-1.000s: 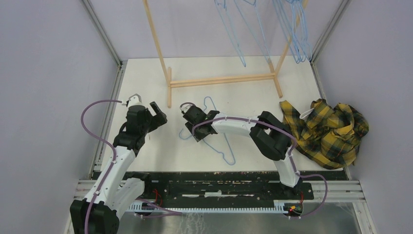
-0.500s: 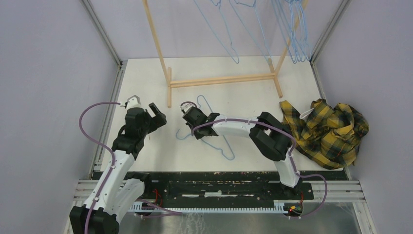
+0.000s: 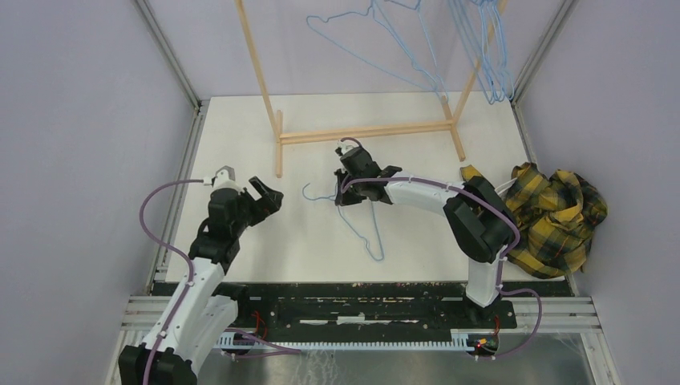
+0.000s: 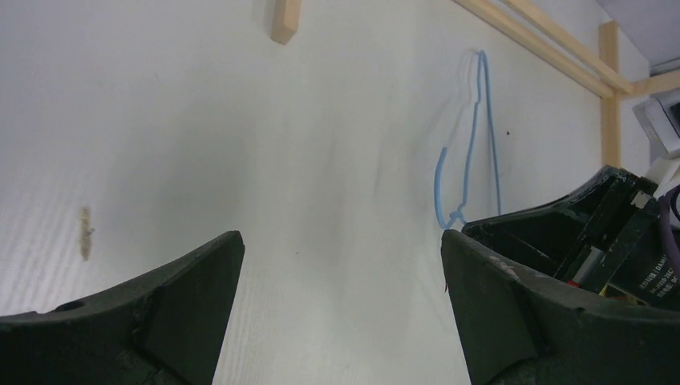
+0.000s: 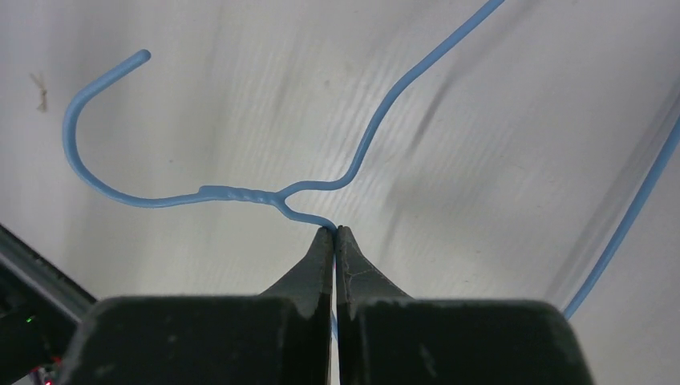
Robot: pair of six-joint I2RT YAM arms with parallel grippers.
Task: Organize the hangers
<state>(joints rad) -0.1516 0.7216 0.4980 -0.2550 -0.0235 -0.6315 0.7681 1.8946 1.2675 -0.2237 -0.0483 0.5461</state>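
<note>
One light-blue wire hanger (image 3: pixel 375 255) is out on the white table, its hook pointing left. My right gripper (image 3: pixel 345 196) is shut on its wire just beside the twisted neck (image 5: pixel 232 194); in the right wrist view the right gripper (image 5: pixel 334 231) pinches the wire, and the hook (image 5: pixel 80 120) curls off to the left. Several more hangers (image 3: pixel 481 48) hang from the wooden rack (image 3: pixel 365 131) at the back, one of them (image 3: pixel 377 36) swung out to the left. My left gripper (image 3: pixel 269 195) stands open over bare table to the left of the held hanger (image 4: pixel 473 120), and nothing lies between the left gripper (image 4: pixel 341 273) fingers.
A yellow-black plaid cloth (image 3: pixel 553 216) lies crumpled at the table's right edge. The rack's foot (image 4: pixel 285 20) and its low crossbar stand just behind both grippers. Metal frame posts and grey walls close in the table on both sides.
My right gripper has shut on the hanger and carried it back toward the rack. A hanger on the rack has swung left. The left gripper shifted slightly right, still open.
</note>
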